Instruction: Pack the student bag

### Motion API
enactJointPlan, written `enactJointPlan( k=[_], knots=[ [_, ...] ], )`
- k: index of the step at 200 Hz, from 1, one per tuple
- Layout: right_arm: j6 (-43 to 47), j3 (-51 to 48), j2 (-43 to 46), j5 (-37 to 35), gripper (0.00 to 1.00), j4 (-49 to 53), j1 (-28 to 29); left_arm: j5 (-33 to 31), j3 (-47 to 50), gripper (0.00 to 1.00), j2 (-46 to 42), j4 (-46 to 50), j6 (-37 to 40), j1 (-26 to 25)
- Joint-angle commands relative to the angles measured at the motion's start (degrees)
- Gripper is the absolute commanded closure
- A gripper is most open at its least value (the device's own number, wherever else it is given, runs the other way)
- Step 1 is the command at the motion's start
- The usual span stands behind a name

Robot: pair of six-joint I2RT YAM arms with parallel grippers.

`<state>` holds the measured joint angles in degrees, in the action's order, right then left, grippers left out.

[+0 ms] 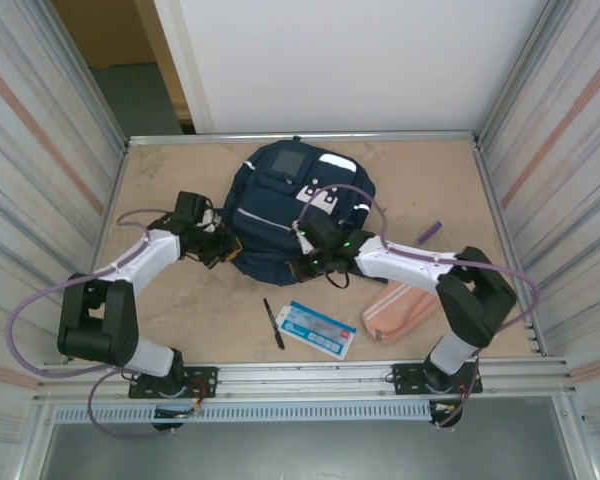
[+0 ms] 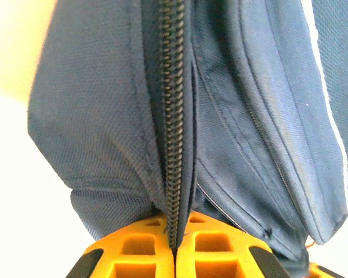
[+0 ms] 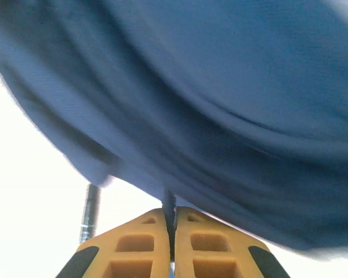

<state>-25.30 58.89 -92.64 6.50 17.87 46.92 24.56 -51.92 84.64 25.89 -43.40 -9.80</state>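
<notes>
The student bag [image 1: 276, 205], navy with white patches, lies in the middle of the table. My left gripper [image 1: 223, 250] is at its lower left edge. Up close, the left gripper [image 2: 174, 246] is shut on the bag's zipper edge [image 2: 173, 145], and navy fabric [image 2: 93, 116] hangs on both sides of it. My right gripper [image 1: 310, 262] is at the bag's lower right edge. From the wrist, this right gripper [image 3: 170, 226] is shut on a thin dark strip of the student bag [image 3: 220, 104], whose blurred cloth hangs above the fingers.
In front of the bag lie a black pen [image 1: 273, 323], a blue and white flat pack [image 1: 318, 329] and a pink pouch [image 1: 400, 312]. A purple pen [image 1: 429, 232] lies at the right. Metal walls close in the table on both sides.
</notes>
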Motion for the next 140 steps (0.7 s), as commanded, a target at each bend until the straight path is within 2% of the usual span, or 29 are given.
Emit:
enactJointPlan(
  k=[1, 10, 25, 29, 35, 39, 60, 88, 107, 124, 140],
  knots=[
    [-2.6, -6.2, 3.1, -8.0, 1.0, 11.2, -5.9, -4.5, -10.0, 1.0, 6.8, 7.0, 10.2, 5.9],
    [-2.8, -6.7, 3.3, -6.0, 1.0, 9.6, -6.0, -3.9, -16.4, 1.0, 11.6, 11.9, 13.0, 6.8],
    [-2.6, -5.0, 2.3, -3.6, 1.0, 8.5, -3.8, -0.2, -23.3, 0.9, 16.8, 13.1, 14.9, 7.3],
    [-2.5, -4.1, 1.9, -3.9, 1.0, 8.6, -2.7, 0.6, -24.2, 0.85, 17.4, 12.2, 14.3, 7.3],
    [-2.2, -2.5, 1.1, -4.7, 1.0, 8.8, -1.1, 1.4, -24.6, 0.69, 17.6, 10.4, 12.9, 7.2],
    [-1.9, -1.4, 0.5, -5.0, 1.0, 8.9, -0.2, 1.9, -24.8, 0.66, 17.5, 9.3, 11.7, 7.3],
    [-0.9, 4.2, -3.0, -4.7, 1.0, 8.8, 3.8, 1.6, -22.8, 0.6, 14.0, 6.1, 7.1, 7.0],
    [-0.4, 8.5, -5.0, -2.1, 1.0, 6.8, 6.6, -0.9, -12.8, 0.53, 4.3, 5.8, 1.9, 5.0],
    [0.5, 8.8, -4.9, 0.5, 1.0, 3.8, 7.4, -3.4, -6.0, 0.49, -1.4, 5.7, 0.3, -0.3],
    [0.8, 9.3, -4.6, 0.7, 1.0, 3.2, 7.7, -8.3, -1.5, 0.46, -4.9, 5.7, -2.3, -5.8],
    [0.9, 9.0, -4.1, 0.7, 1.0, 2.6, 7.8, -11.1, 2.3, 0.45, -7.2, 4.0, -5.9, -8.7]
  ],
)
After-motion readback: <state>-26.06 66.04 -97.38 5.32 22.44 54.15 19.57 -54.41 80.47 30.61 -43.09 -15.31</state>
